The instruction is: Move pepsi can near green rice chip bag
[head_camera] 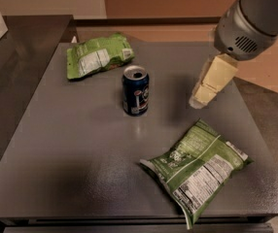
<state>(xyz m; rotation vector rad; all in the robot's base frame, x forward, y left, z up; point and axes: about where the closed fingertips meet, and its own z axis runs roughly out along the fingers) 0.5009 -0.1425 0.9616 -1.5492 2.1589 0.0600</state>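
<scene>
The pepsi can (135, 91) stands upright near the middle of the grey table (71, 144), dark blue with a silver top. The green rice chip bag (98, 55) lies flat at the table's far left, light green with a pale label panel, a short gap behind and left of the can. My gripper (199, 101) hangs over the table to the right of the can, apart from it, with its cream fingers pointing down and left. It holds nothing that I can see.
A larger, darker green bag (197, 166) with a white stripe and a nutrition panel lies at the front right. A dark counter (12, 42) adjoins the table on the left. The table's right edge borders open floor.
</scene>
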